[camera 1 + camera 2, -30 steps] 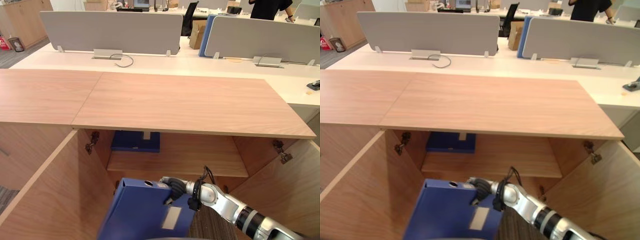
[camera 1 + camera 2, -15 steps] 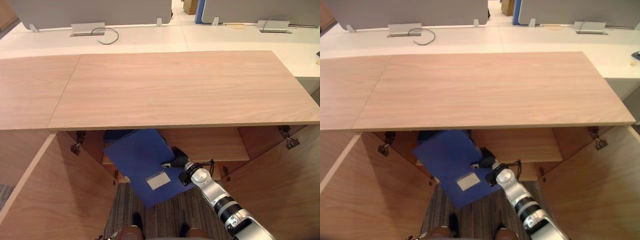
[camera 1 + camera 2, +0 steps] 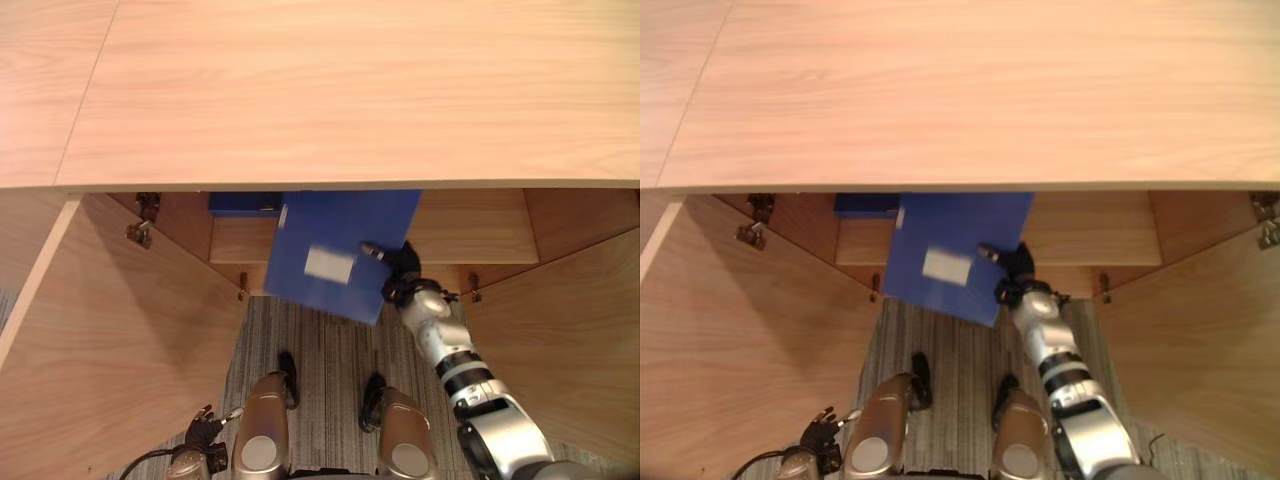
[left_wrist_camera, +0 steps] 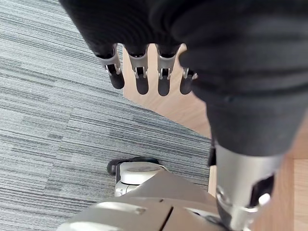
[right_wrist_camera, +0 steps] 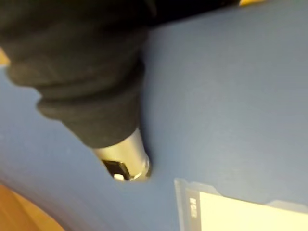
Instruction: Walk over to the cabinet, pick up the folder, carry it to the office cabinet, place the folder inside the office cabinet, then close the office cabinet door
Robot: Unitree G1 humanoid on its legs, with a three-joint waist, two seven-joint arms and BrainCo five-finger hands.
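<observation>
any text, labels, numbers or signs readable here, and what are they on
None can be read.
White label on the blue folder held in the right hand: looks blank in the eye views; small marks at its edge in the right wrist view are too blurred to read.
Second blue folder on the shelf: no print visible.
Cabinet top: plain wood, no text.

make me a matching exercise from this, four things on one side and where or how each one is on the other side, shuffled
1. labelled folder
2. other blue folder
3. left hand
4. left cabinet door

A. low over the grey carpet, fingers relaxed, holding nothing
B. on the shelf, at its left end
C. swung open
D. held at its edge by the right hand, at the cabinet opening

Pairs: 1-D, 2-B, 3-A, 4-C
</observation>
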